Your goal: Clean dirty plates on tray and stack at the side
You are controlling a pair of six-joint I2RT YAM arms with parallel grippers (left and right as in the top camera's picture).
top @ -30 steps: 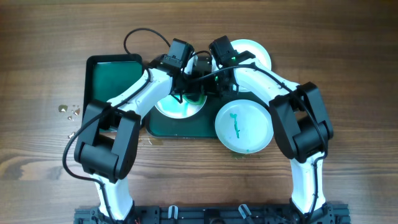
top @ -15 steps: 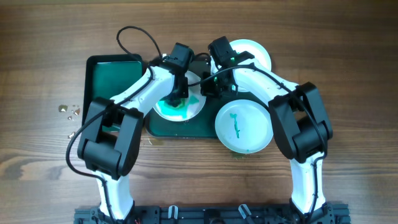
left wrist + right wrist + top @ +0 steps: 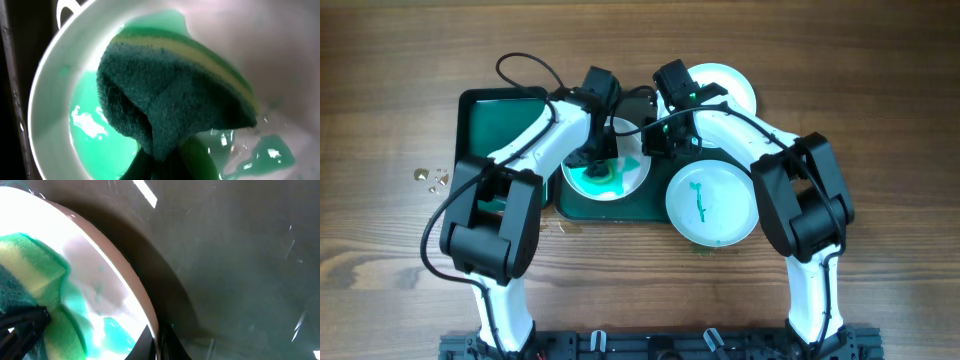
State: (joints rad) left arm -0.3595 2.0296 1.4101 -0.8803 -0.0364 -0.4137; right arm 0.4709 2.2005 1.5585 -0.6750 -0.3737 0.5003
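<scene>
The left gripper (image 3: 597, 152) is reaching down over the left part of the dark green tray (image 3: 505, 120) and is clenching a sponge (image 3: 170, 95), its dark fingers closing on the sponge's lower edge in the left wrist view. The sponge, dark green scourer outward with a yellow layer behind it, is pressing into the dirty plate (image 3: 632, 172), which is sitting on the left half of the tray. A pool of bright green liquid (image 3: 95, 135) is lying in that plate, spreading under and beside the sponge. The right gripper (image 3: 157, 347) is coming in from the plate's right side and is pinching its white rim, one finger on each face, with the bare tray floor showing beyond it in the right wrist view. A second plate (image 3: 712, 205), bearing a thin green streak (image 3: 700, 203), is lying on the front right part of the tray, jutting out over its front edge. A third white plate (image 3: 730, 85) is lying on the tray's back right corner behind the right arm, partly hidden by it. A few small crumbs (image 3: 430, 178) are lying on the table left of the tray.
</scene>
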